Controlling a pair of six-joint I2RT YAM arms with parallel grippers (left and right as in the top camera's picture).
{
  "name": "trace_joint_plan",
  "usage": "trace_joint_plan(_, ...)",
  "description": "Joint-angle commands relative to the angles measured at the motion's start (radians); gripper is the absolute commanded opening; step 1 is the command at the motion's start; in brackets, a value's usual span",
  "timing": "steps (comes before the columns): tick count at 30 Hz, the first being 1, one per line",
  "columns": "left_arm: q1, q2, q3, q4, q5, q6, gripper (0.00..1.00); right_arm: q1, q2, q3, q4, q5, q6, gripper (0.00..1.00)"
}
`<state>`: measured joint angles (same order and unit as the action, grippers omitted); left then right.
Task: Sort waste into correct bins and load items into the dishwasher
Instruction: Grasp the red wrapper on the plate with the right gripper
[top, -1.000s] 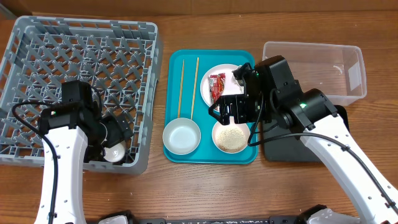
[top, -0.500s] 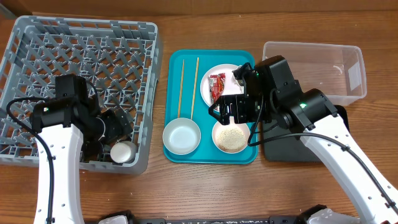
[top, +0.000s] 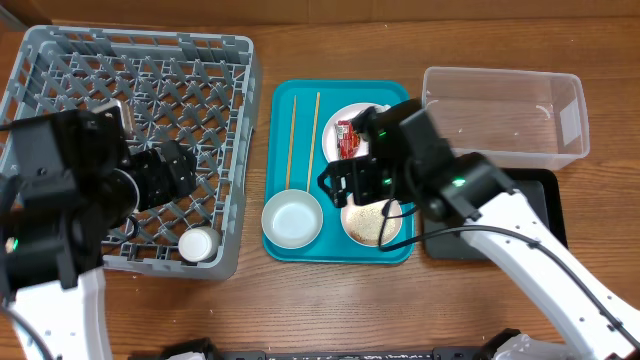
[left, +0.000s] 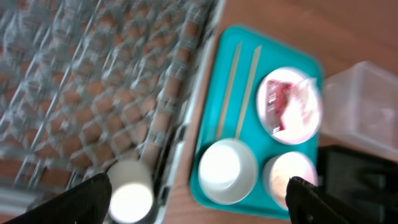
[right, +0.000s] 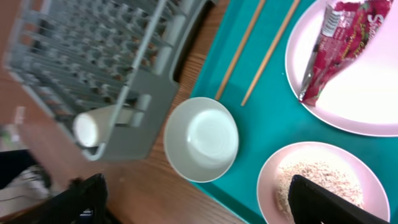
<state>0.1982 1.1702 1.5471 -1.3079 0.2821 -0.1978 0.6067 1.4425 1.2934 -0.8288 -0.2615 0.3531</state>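
The grey dish rack (top: 60, 60) holds a white cup (top: 197, 244) lying in its front right corner. My left gripper (top: 172, 172) hangs open above the rack, apart from the cup (left: 130, 193). On the teal tray (top: 285, 100) lie two chopsticks (top: 300, 135), a plate (top: 355, 115) with the red wrapper (top: 347, 138), an empty bowl (top: 292, 218) and a bowl of rice scraps (top: 368, 226). My right gripper (top: 358, 182) is open above the teal tray. The right wrist view shows the empty bowl (right: 202, 138), the rice (right: 320, 180) and the wrapper (right: 339, 43).
A clear tub (top: 505, 115) stands at the right. In front of it the black tray (top: 520, 230) is partly covered by my right arm. Bare wood runs between the rack and the teal tray and along the table's front edge.
My left gripper let go of the cup and rose away, leaving it lying in the rack's front right corner. My right arm shifted left over the teal tray.
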Motion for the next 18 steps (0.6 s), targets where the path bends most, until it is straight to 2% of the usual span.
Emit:
trace_joint_plan(1,-0.003,-0.04,0.048,0.026,0.136,0.074,0.91,0.011,0.068,0.05,-0.006,0.265,0.067,0.94)
trace_joint_plan(5,-0.003,-0.078,0.053,0.035,0.278,0.174,0.89,-0.025,0.179,0.135,-0.023,0.268,0.061,0.94)
trace_joint_plan(9,-0.003,-0.104,0.053,0.037,0.314,0.18,0.93,-0.066,0.336,0.277,-0.059,0.259,0.06,0.93)
trace_joint_plan(12,-0.003,-0.111,0.053,0.027,0.339,0.199,0.95,-0.087,0.431,0.335,-0.042,0.252,0.102,0.85)
trace_joint_plan(14,-0.003,-0.117,0.053,0.01,0.425,0.267,0.94,-0.098,0.484,0.335,0.001,0.253,0.137,0.79)
trace_joint_plan(16,-0.003,-0.128,0.053,-0.005,0.502,0.328,0.91,-0.109,0.542,0.335,0.021,0.254,0.176,0.76)
trace_joint_plan(18,-0.003,-0.147,0.053,-0.005,0.491,0.334,0.92,-0.12,0.601,0.335,0.033,0.253,0.212,0.74)
